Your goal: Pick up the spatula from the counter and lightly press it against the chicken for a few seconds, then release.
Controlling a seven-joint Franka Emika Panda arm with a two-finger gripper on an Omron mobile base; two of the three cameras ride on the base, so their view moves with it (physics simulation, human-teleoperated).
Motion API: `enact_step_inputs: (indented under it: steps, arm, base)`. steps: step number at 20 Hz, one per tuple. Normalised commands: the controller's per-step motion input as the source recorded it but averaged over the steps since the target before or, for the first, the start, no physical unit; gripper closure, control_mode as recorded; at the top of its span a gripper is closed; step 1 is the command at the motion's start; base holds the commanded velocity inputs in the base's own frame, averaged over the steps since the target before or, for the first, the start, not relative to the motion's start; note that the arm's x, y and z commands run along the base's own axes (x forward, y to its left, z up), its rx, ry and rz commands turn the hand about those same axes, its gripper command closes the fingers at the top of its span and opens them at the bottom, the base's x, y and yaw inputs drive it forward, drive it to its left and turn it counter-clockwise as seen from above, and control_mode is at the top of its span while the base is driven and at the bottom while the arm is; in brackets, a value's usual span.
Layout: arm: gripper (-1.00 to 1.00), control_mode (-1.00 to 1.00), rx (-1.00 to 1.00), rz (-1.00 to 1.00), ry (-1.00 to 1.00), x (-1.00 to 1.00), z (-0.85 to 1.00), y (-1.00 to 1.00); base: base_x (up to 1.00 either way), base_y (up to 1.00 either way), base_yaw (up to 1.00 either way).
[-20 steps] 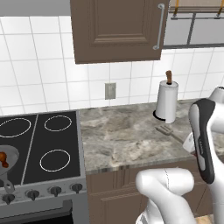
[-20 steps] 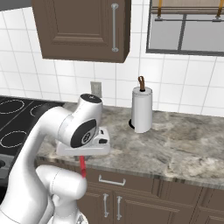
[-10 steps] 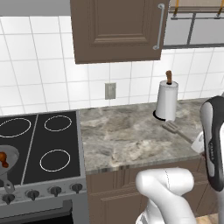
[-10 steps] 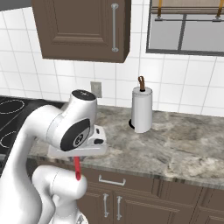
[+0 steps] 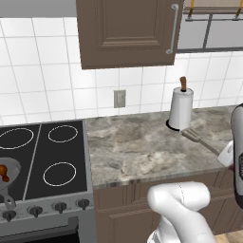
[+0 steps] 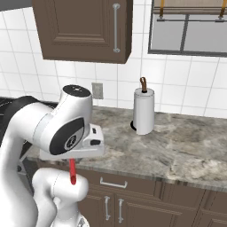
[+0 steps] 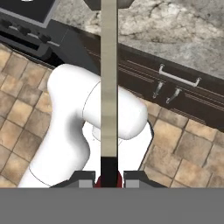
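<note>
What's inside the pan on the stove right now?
The pan holds the chicken, a brown piece at the left edge of the left base view. The pan's left part is cut off by that edge, so anything else in there cannot be seen.

No text, label, brand, number or sign can be read in any of the views.
</note>
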Motion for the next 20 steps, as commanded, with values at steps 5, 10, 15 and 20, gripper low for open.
enact_step_inputs:
  steps: [5, 10, 15, 20]
  arm:
    - [1.0, -1.0, 0.0, 0.0, 0.0, -0.21, 0.24, 0.05]
    - [1.0, 1.0, 0.0, 0.0, 0.0, -0.09, 0.05, 0.02]
    - [1.0, 1.0, 0.0, 0.0, 0.0, 0.0, 0.0, 0.0]
    - [1.0, 1.0, 0.0, 0.0, 0.0, 0.0, 0.0, 0.0]
  base:
    - [0.0, 0.0, 0.0]
    - [-0.14, 0.0, 0.0]
    - [-0.21, 0.04, 0.0]
    - [-0.17, 0.13, -0.01]
